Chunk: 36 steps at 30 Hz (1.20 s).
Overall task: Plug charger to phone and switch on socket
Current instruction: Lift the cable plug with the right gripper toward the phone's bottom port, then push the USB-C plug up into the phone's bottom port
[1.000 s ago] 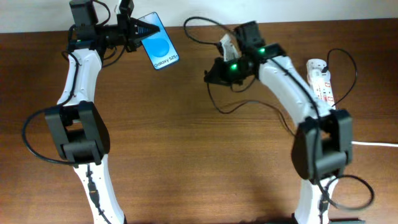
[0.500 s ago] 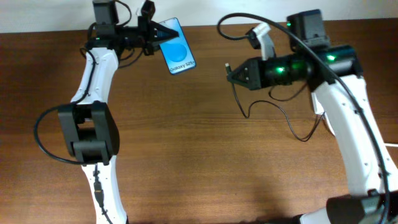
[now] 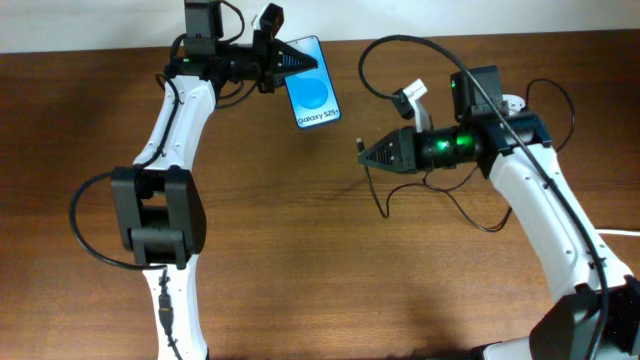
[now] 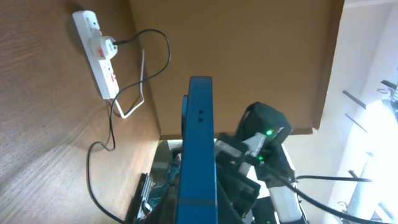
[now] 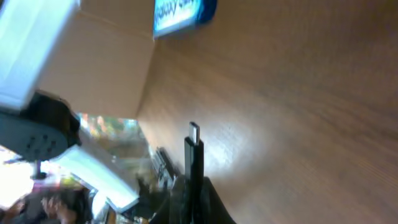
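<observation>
Overhead: pinches the phone [image 3: 311,82] at one end in the left gripper [image 3: 287,64]; clamps the charger [image 5: 194,158] behind its plug tip [image 3: 361,150] in the right gripper [image 3: 372,157], aimed at the phone yet well apart. Not plugged in yet. Left wrist: finds the socket [image 4: 98,53] on the table [image 4: 37,124], red switches [image 4: 112,78] too small to read. Likely left: closing the gap, seating the tip, pressing the switch

Robotics lab: 2 robot arms [image 3: 175,110], wooden table [image 3: 300,270].
</observation>
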Motion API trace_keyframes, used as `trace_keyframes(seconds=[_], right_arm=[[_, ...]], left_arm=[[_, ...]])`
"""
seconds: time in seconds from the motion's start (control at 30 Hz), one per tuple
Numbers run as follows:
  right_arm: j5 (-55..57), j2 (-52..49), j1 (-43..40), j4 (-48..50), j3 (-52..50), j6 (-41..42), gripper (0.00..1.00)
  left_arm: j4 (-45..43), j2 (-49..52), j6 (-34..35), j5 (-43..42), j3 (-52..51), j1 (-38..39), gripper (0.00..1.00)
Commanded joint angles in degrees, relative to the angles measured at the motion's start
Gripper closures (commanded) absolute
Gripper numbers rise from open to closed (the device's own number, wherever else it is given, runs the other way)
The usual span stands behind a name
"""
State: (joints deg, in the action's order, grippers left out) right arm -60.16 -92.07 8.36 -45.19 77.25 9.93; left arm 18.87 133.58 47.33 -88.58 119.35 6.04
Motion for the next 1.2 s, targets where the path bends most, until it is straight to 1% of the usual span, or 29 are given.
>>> trace_keyframes(seconds=[0.0,0.03,0.17,0.3,0.43,0.5,0.6,0.87,1.0,1.17], right_arm=[[0.85,1.73,4.31,6.51,-2.43,7.93,0.96],[0.87,1.73,5.68,9.44,-2.43,9.64,0.96],[4.35,1.70,8.07,14.16,-2.43,14.23,0.96],[4.52,1.70,8.20,15.41,-2.43,14.62,0.96],[5.79,1.70,8.11,18.32,-2.43,18.84,0.96],[5.81,1.60,8.07,19.04,-2.43,19.12,0.96],[5.49,0.07,8.09,18.34,-2.43,19.52,0.96],[4.92,-0.13,8.02,16.83,-2.43,19.26,0.96],[4.87,-0.15,6.01,15.45,-2.43,19.06,0.96],[4.92,-0.15,5.86,15.45,-2.43,19.04,0.96]], left_arm=[[0.09,-3.58,-1.18,-1.64,0.59,-0.13,1.00],[0.17,-3.58,-1.16,-1.64,0.59,-0.13,1.00],[0.33,-3.58,-1.16,-1.64,0.59,-0.02,1.00],[0.37,-3.58,-1.14,-1.64,0.59,0.90,1.00],[0.37,-3.58,-1.11,-1.64,0.59,2.01,1.00],[0.37,-3.58,-1.11,-1.64,0.59,2.12,1.00],[0.37,-3.58,-1.11,-1.64,0.59,2.12,1.00],[0.33,-3.58,-1.11,-1.62,0.59,2.05,1.00],[0.33,-3.58,-1.11,-1.64,0.59,2.05,1.00],[0.33,-3.58,-1.11,-1.62,0.59,2.05,1.00]])
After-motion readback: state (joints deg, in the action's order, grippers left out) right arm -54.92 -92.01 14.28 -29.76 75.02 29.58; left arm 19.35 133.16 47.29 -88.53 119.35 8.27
